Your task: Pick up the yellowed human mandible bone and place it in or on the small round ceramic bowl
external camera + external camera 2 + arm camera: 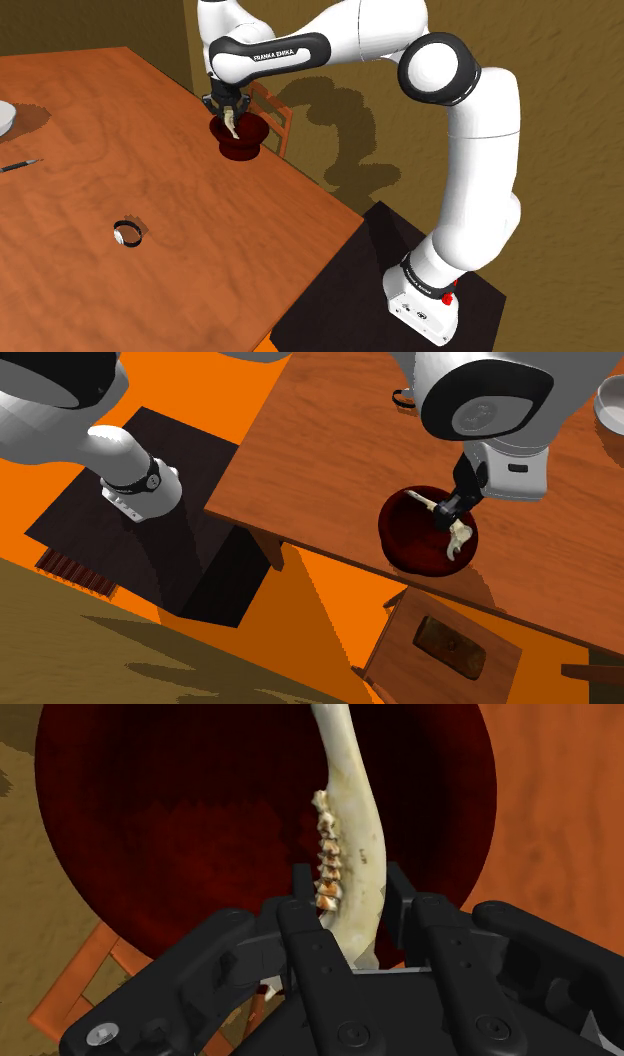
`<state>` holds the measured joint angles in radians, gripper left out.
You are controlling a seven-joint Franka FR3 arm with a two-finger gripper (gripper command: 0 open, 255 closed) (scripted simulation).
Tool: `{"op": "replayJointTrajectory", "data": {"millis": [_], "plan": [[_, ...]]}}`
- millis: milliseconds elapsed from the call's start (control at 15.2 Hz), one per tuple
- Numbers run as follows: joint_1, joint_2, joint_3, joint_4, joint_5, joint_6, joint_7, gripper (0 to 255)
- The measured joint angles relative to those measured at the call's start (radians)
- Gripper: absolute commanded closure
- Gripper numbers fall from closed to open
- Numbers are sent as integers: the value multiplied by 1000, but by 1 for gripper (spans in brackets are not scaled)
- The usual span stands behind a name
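**Desk:** Where is the mandible in relation to the hand?

**Me:** Right in it. On my wrist feed the two black fingers (402,894) are closed in on the yellowed mandible (352,804), one on each side, with only the bone's thickness between them. A short row of teeth sits just ahead of the fingertips. The rest of the jaw runs out in front of the gripper (345,889).

**Desk:** And the bowl?

**Me:** Directly beneath. The dark red bowl (150,824) lies behind the bone on that feed, so the part of the jaw I can see is over its hollow. In the shoulder view I see the gripper (228,103) pointing down just above the bowl (243,150), with the mandible (232,124) hanging from it toward the opening. The bowl stands on the wooden table (150,210) close to an edge, and a wooden chair (275,108) sits just beyond that edge.

**Desk:** Is the bone touching the bowl?

**Me:** I can't tell. In the second exterior view the mandible (458,538) lies across the inside of the bowl (398,540), with the gripper (450,512) clasping it partway along. That angle doesn't show whether the lower end rests on the bowl's inner wall.
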<state>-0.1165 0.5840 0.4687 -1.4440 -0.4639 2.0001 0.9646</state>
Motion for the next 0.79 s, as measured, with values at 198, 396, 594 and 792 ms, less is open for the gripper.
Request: {"op": "replayJointTrajectory", "data": {"millis": [198,396,594,792], "plan": [[0,0,0,0,0,0,0,0],[0,0,0,0,0,0,0,0],[0,0,0,0,0,0,0,0],[0,-33,11,14,16,-45,-8,0]]}}
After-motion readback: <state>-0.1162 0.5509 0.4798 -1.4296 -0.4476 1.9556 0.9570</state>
